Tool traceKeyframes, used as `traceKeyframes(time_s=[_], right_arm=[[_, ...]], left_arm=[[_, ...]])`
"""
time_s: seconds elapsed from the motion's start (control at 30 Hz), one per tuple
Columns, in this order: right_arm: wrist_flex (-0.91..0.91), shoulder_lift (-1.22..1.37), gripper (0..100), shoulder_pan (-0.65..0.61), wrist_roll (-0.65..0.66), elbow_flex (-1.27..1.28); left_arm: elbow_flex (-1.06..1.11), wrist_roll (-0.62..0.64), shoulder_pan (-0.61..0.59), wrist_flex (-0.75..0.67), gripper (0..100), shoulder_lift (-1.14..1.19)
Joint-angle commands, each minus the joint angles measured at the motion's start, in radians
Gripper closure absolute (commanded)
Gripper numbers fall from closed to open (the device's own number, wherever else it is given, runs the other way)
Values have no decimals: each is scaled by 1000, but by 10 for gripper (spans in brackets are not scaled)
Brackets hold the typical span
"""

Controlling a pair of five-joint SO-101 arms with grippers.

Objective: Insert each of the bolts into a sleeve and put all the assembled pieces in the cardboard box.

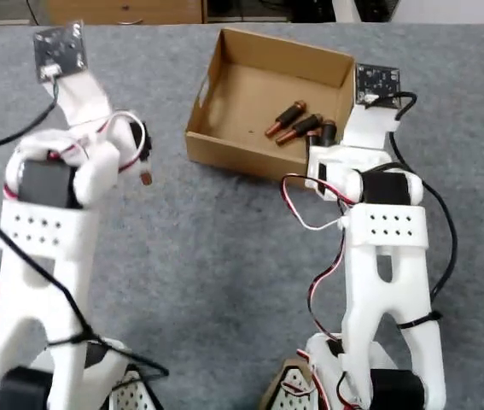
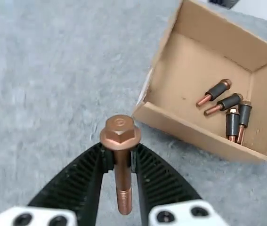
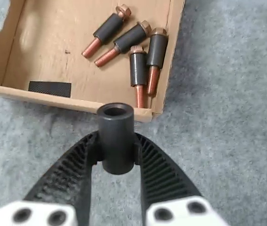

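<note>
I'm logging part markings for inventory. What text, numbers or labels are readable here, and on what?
Nothing is legible.
Head of the bolt in the left pincer: a raised mark, too blurred to read.
The black patch on the cardboard box floor: no print shows.

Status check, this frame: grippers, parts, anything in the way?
Left gripper shut on copper bolt. Right gripper shut on black sleeve. Bolt not yet in sleeve; four assembled pieces in cardboard box. No obstruction seen between them.
</note>
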Motion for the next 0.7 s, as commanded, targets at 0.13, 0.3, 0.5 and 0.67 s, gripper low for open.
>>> traceKeyframes(time_s=[0.13, 0.3, 0.5, 0.67], right_arm=[[3, -39, 997, -45, 84, 4], [-29, -42, 997, -139, 115, 84], [-235, -245, 997, -199, 137, 302], [-259, -456, 998, -263, 180, 484]], left_arm=[[238, -46, 52, -229, 980, -203], [267, -46, 104, -365, 980, -216], [437, -89, 110, -594, 980, -216], [569, -97, 117, -796, 980, -216]])
